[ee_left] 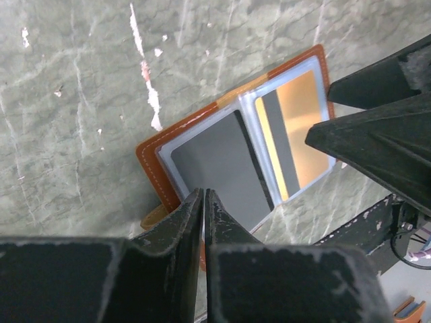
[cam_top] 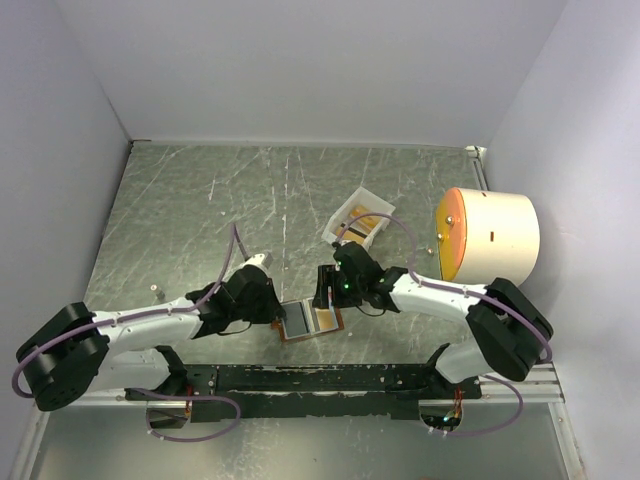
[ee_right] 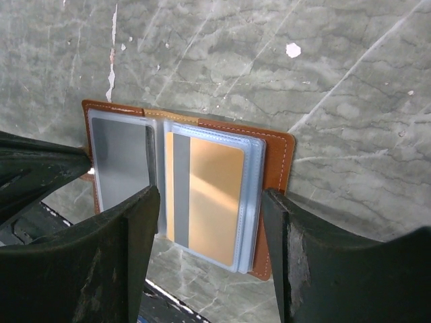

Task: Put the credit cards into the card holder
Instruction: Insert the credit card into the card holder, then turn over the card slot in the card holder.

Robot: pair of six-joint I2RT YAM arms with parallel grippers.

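The table is a grey, scratched, marble-like sheet, boxed in by plain white walls on three sides, with a black rail along its near edge.

The left arm lies low from its base and reaches in toward the middle. The left gripper points at the near left edge of the card holder. Its jaws are all but closed, with only a hairline slit between them. The tips overlap the brown rim of the holder, but whether they nip that rim cannot be told.

The card holder lies open and flat on the table, directly ahead of the left jaws and under the right ones. Its left clear pocket shows grey. Its right pocket holds one orange credit card with a dark stripe.

The right gripper hangs over the holder's right page with its jaws spread wide. One finger stands on each side of the pocketed card and nothing is in its grasp. The right arm bends in from its base at the right.

Beyond the right jaws, well apart from the holder, a small white tray sits tilted, with more orange credit cards in it. Farther right stands a cream drum with an orange face.
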